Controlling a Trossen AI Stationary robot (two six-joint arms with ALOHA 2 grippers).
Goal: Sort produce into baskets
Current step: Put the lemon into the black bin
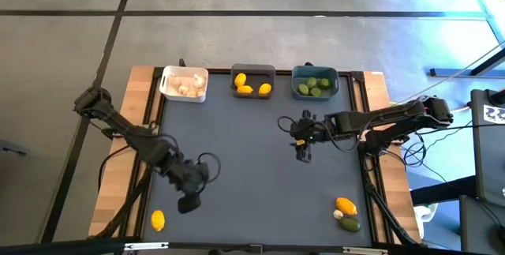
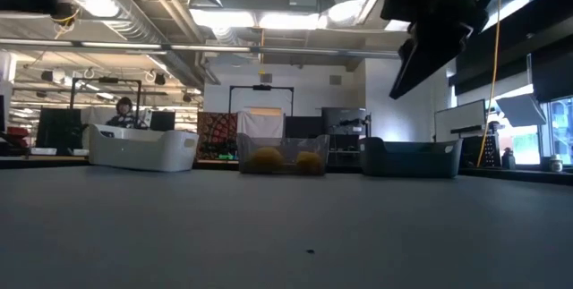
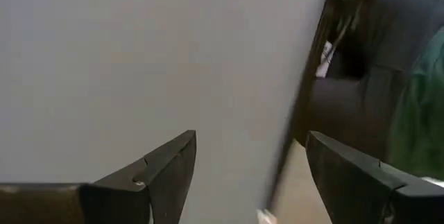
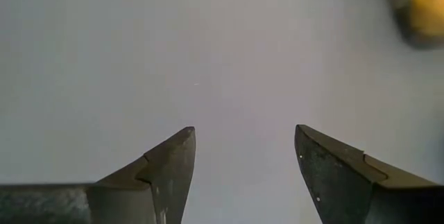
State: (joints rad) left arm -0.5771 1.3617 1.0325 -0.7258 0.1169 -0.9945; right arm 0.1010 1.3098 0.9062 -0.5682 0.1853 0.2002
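Both claws spread and empty, four pieces of produce not yet binned.

Nearest me, a loose lemon (image 1: 158, 220) by the front edge beside my left claw (image 1: 190, 200), fingers wide with nothing between; at the other front corner a lemon (image 1: 346, 205), lime (image 1: 350, 224) and a garlic bulb (image 1: 338, 215) touch (light, firm, roly, I reckon; pinch across the middle). My right claw (image 1: 303, 148) hovers mid-table, parted, bare. Farthest: white basket (image 1: 167, 89), grey basket (image 1: 252, 71), teal basket (image 1: 295, 89). The huddled garlic bulb is half hidden.

No readable text — none anywhere.
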